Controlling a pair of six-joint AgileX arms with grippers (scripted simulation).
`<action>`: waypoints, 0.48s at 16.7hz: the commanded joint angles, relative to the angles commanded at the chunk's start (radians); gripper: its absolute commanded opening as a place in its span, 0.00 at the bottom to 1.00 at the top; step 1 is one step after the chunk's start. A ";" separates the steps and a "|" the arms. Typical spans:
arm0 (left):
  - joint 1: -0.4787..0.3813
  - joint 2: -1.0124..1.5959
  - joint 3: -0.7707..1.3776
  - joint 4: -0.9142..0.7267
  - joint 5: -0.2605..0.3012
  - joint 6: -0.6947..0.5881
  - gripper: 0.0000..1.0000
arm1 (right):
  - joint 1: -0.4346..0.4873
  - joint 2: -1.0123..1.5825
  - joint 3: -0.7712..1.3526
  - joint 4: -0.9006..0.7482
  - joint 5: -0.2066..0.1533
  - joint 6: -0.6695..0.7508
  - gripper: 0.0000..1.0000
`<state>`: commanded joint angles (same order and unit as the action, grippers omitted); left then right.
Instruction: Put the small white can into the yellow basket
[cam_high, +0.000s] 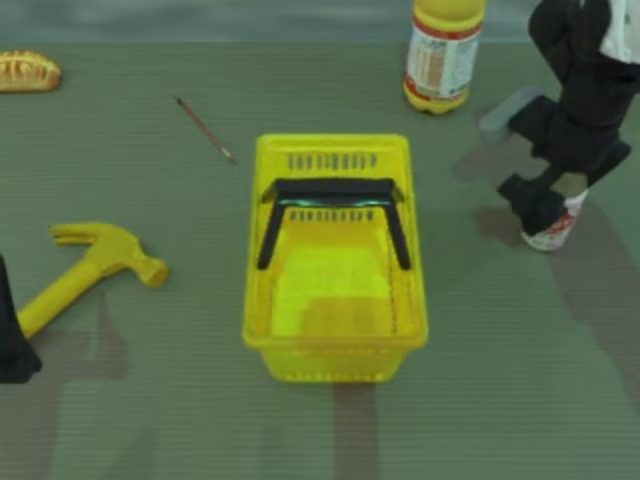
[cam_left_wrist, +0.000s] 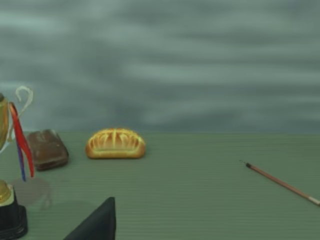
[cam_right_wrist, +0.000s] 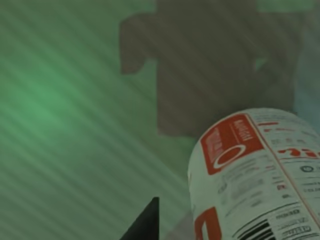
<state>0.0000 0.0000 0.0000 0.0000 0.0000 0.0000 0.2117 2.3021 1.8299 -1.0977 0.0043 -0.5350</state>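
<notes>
The small white can (cam_high: 556, 229) with its red label stands upright on the green table, right of the yellow basket (cam_high: 262, 300), and fills one side of the right wrist view (cam_right_wrist: 255, 175). My right gripper (cam_high: 551, 205) hangs over the can's top and hides most of it. It is open: one dark fingertip (cam_right_wrist: 149, 224) shows beside the can with a thin gap between them. The basket sits mid-table with its black handle (cam_high: 333, 188) folded across the opening. My left arm (cam_high: 10, 340) is parked at the table's left edge.
A tall yellow bottle (cam_high: 443, 50) stands behind the can at the far edge. A yellow hammer (cam_high: 95, 265) lies left of the basket, a thin brush (cam_high: 206, 130) behind it, and bread (cam_high: 27, 71) at the far left. A trophy (cam_left_wrist: 10, 165) and a brown block (cam_left_wrist: 47, 149) show in the left wrist view.
</notes>
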 joint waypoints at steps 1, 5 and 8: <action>0.000 0.000 0.000 0.000 0.000 0.000 1.00 | 0.000 0.000 0.000 0.000 0.000 0.000 0.47; 0.000 0.000 0.000 0.000 0.000 0.000 1.00 | 0.000 0.000 0.000 0.000 0.000 0.000 0.17; 0.000 0.000 0.000 0.000 0.000 0.000 1.00 | 0.000 0.000 0.000 0.000 0.000 0.000 0.00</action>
<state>0.0000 0.0000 0.0000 0.0000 0.0000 0.0000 0.2117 2.3021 1.8299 -1.0977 0.0043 -0.5350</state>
